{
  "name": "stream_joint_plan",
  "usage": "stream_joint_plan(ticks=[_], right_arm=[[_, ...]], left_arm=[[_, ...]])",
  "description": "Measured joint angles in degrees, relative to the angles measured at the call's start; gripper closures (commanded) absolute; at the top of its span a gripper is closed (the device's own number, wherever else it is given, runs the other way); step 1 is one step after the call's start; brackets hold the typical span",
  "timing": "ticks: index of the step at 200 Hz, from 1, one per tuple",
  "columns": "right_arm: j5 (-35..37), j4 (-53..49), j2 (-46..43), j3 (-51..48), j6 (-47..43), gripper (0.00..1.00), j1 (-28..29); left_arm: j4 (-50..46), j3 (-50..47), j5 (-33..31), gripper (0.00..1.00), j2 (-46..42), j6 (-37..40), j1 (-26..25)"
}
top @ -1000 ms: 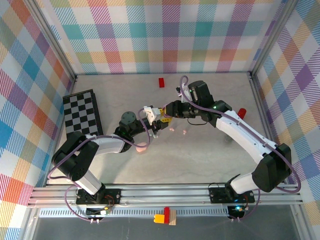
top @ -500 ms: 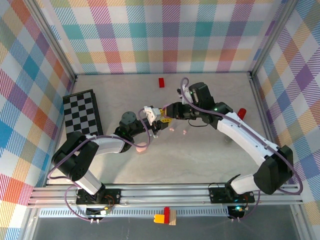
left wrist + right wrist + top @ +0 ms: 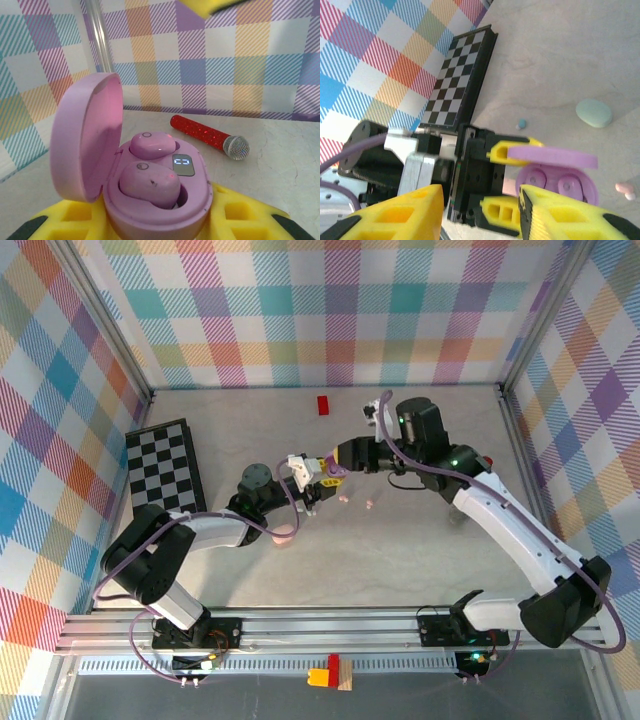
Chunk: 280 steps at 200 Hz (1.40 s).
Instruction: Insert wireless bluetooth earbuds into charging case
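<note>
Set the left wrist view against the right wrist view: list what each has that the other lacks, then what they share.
Left wrist but not right wrist: the case's lit display and a red glitter microphone lying on the table. Right wrist but not left wrist: the checkerboard, a mint case, a loose blue bud, a loose pink bud, and the open right gripper. Both: the open lilac case with two buds in it, clamped by the left gripper.
</note>
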Motion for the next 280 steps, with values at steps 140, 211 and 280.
stream_joint_plan(ticks=[140,211,280], right_arm=[[0.85,-4.98,-0.33,-1.88,0.28,0.43,-4.26],[-21.35,17.81,-0.66,-17.16,19.3,0.36,-10.88],[-29.99,33.53,3.96,-20.13,31.5,0.56,-10.84]], left_arm=[[1.46,-1.33,-1.16,0.67,-1.55,-2.03,0.0],[4.55,-1.31,-0.39,0.67,-1.55,-6.36,0.0],[6.69,-1.09,0.48,0.66,-1.75,-7.72,0.0]])
